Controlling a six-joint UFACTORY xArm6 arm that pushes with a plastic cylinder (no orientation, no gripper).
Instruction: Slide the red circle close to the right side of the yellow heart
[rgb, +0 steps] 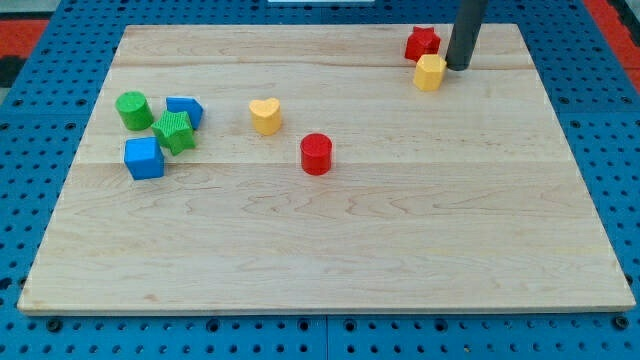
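Note:
The red circle (316, 153) stands on the wooden board near the middle, below and to the right of the yellow heart (265, 115), about a block's width apart from it. My tip (457, 67) is at the view's top right, far from both, touching or just beside the right side of a yellow block (430, 72). A red block (422, 43) sits just above that yellow block, left of the rod.
At the view's left lies a cluster: a green cylinder (133, 109), a blue block (186, 110), a green block (175, 131) and a blue cube (144, 158). The board (330, 250) rests on a blue pegboard surface.

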